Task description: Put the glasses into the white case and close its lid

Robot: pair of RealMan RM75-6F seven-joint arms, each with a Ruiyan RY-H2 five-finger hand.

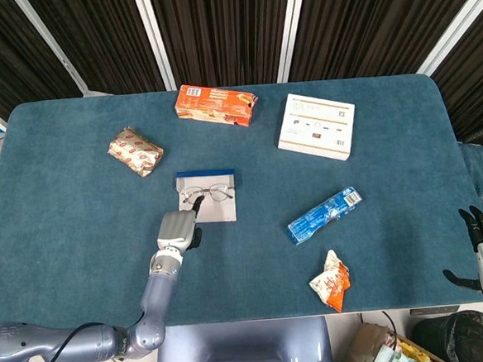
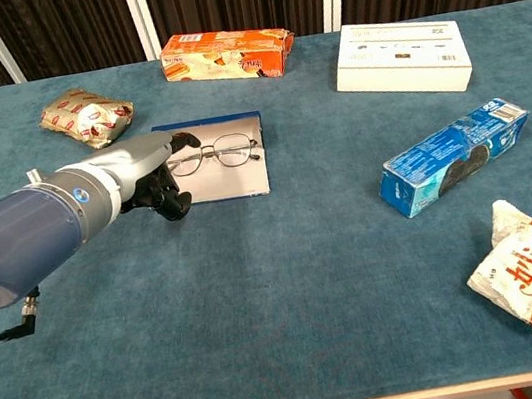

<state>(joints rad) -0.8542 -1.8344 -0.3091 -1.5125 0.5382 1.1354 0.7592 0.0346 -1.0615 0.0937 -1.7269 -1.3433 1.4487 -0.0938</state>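
On the blue tabletop (image 1: 77, 201) we see the glasses (image 2: 216, 153) lying in the open white case (image 2: 233, 179), lid not yet closed, our left hand (image 2: 154, 173) partly open and empty beside them.

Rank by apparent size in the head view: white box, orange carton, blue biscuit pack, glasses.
1. White box
2. Orange carton; blue biscuit pack: too alike to rank
3. Glasses, smallest

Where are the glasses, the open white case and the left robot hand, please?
glasses (image 2: 216, 153): chest view, on the bridge.
white case (image 2: 228, 182): chest view, bare near part.
left robot hand (image 2: 152, 167): chest view, back of the hand.
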